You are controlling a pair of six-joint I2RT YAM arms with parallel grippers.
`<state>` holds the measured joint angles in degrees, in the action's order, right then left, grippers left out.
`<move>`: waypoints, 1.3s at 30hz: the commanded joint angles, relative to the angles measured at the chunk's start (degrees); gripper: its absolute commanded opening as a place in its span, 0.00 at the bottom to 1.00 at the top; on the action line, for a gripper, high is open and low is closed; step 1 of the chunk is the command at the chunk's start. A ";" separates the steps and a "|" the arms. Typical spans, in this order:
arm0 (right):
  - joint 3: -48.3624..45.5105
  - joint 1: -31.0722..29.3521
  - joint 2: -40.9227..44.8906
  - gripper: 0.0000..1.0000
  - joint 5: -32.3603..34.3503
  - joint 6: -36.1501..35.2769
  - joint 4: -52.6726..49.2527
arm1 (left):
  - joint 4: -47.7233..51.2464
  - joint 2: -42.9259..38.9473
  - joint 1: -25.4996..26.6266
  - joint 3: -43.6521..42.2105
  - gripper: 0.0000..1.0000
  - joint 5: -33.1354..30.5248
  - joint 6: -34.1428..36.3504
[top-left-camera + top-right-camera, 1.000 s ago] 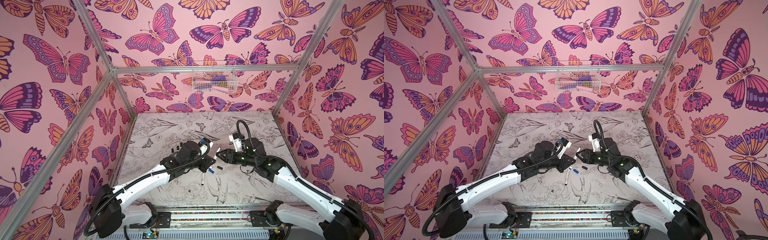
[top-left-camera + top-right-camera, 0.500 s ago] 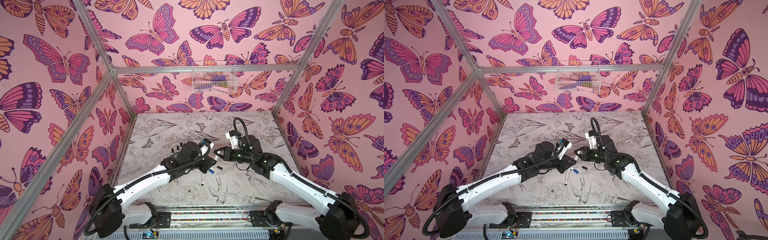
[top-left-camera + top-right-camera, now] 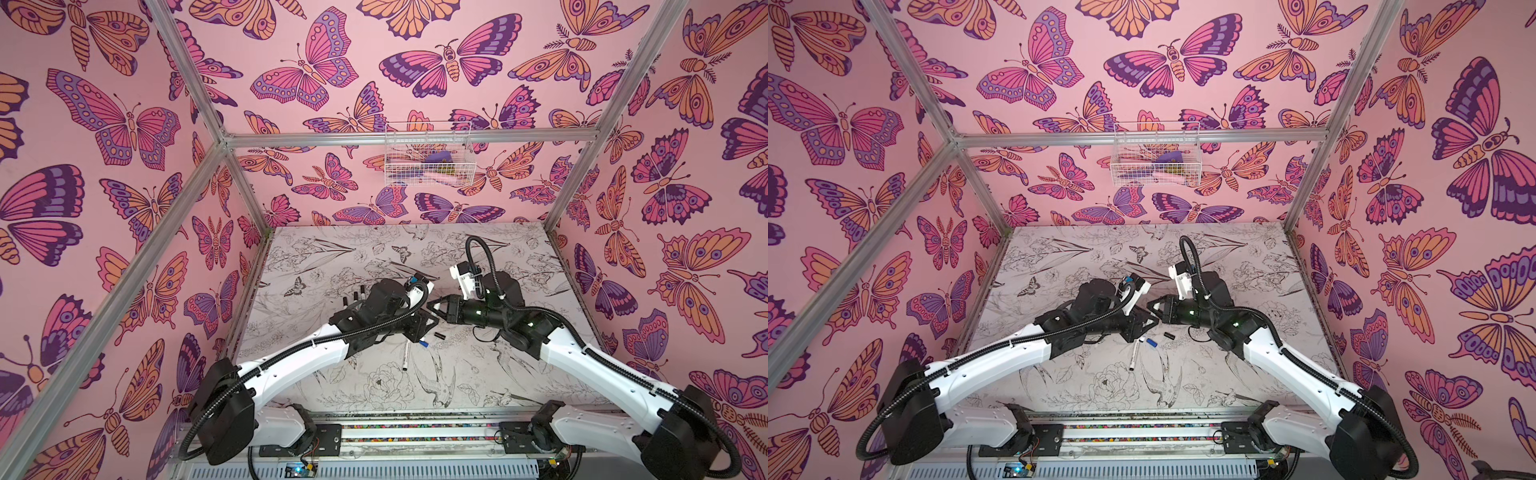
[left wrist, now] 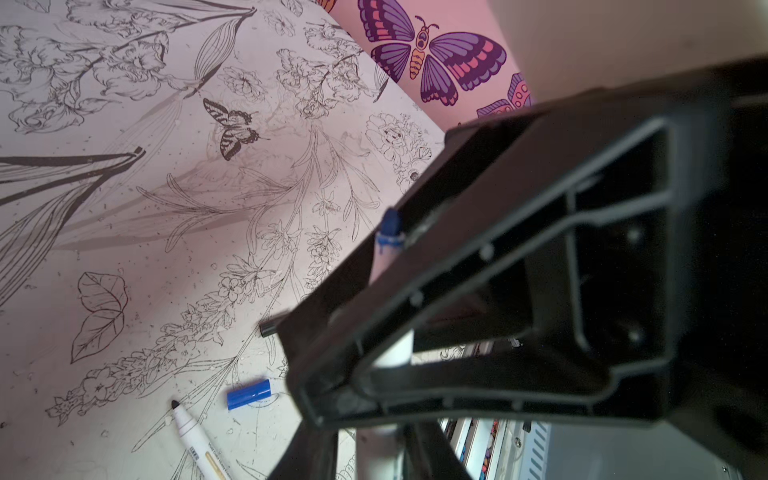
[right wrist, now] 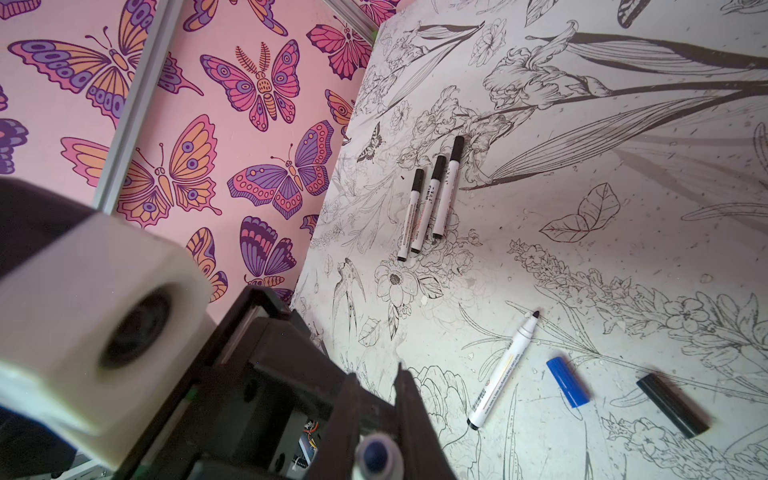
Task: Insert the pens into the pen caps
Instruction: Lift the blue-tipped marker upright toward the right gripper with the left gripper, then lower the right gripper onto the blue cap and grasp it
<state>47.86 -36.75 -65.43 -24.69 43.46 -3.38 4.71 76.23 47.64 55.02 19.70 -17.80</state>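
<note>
Top views: left fingers [image 3: 422, 323] and right fingers [image 3: 439, 305] meet tip to tip above mid counter [image 3: 374, 257]. Blue cap [image 3: 423, 344] lies flat just in front of them, beside uncapped black pen [image 3: 405, 355]; black cap [image 3: 439, 334] near.

Left wrist: blue-ended pen [image 4: 390, 226] between left fingers, tip protruding. Clamped or slack, cannot tell.

Right wrist: right fingers together on same pen, seen end-on. Three capped pens [image 5: 432, 195] well apart. Open room around blue cap. Judgement: left arm nearer it.
</note>
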 commanded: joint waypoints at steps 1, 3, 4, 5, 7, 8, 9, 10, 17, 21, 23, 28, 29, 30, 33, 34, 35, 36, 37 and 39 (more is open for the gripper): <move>0.84 -0.51 1.24 0.02 -0.35 -0.75 -0.58 | 0.33 0.92 0.09 1.35 0.26 0.25 1.45; 0.76 -0.46 1.29 0.02 -0.07 -0.75 -0.58 | 0.52 1.18 0.09 1.40 0.23 0.24 1.44; 0.75 -0.49 1.27 0.02 -0.17 -0.83 -0.54 | 0.52 1.29 0.09 1.40 0.22 0.31 1.45; 0.78 -0.50 1.34 0.02 -0.12 -0.79 -0.53 | 0.63 1.44 0.09 1.40 0.21 0.38 1.36; 0.84 -0.51 1.31 0.02 -0.55 -0.67 -0.08 | 0.58 1.72 0.09 1.40 0.21 0.92 1.16; 0.84 -0.50 1.36 0.02 -0.71 -0.58 0.10 | 0.67 1.94 0.09 1.40 0.22 1.15 0.89; 0.88 -0.53 1.36 0.02 -0.78 -0.48 0.21 | 0.70 2.15 0.09 1.40 0.22 1.44 0.75; 1.00 -0.49 1.34 0.02 -0.82 -0.48 0.26 | 0.74 2.34 0.09 1.27 0.22 1.85 0.62; 1.58 -0.56 1.63 0.01 -0.53 -1.10 -0.53 | 0.80 2.19 0.09 0.30 0.23 2.32 0.02; 1.71 -0.51 1.69 0.01 -0.53 -1.35 -1.10 | 1.00 0.53 0.09 -0.14 0.03 0.92 0.82; 1.81 -0.57 2.03 0.03 0.04 -1.66 -1.64 | 1.58 -0.44 0.00 -0.35 0.00 -0.02 1.02; 1.55 -0.52 6.49 0.43 4.38 -4.29 -4.36 | 2.23 -2.33 -1.65 -2.80 0.00 -3.96 -0.78; 1.30 -0.55 7.60 0.46 5.76 -4.98 -5.26 | 2.20 -2.68 -2.20 -3.48 0.00 -4.22 -1.14; 0.84 -0.55 8.89 0.47 7.43 -5.73 -6.31 | 2.15 -2.73 -2.73 -4.29 0.00 -4.24 -1.44; 0.04 -0.52 10.37 0.48 9.91 -7.43 -10.07 | 2.19 -6.62 -4.06 -6.50 0.00 -4.23 -1.47; 0.04 -0.59 9.67 0.48 10.35 -7.83 -11.83 | 2.06 -7.57 -4.59 -7.21 0.00 -4.15 -1.45; -0.17 -0.86 8.79 0.48 10.65 -8.02 -12.88 | 1.98 -8.32 -4.95 -7.89 0.00 -4.11 -1.21; -0.45 -1.68 7.54 0.48 11.40 -8.31 -13.86 | 1.93 -9.30 -5.43 -8.46 0.00 -4.55 -1.18; -0.60 -2.79 5.98 0.48 12.43 -9.05 -14.40 | 1.86 -10.20 -5.94 -9.09 0.00 -4.88 -1.18; -0.52 -5.71 2.37 0.48 15.12 -10.57 -15.73 | 1.64 -11.79 -7.02 -10.21 0.00 -5.73 -1.35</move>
<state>47.94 -39.33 -58.98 -14.44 36.16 -13.61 6.42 66.74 41.89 46.59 15.66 -18.68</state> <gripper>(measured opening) 0.481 0.149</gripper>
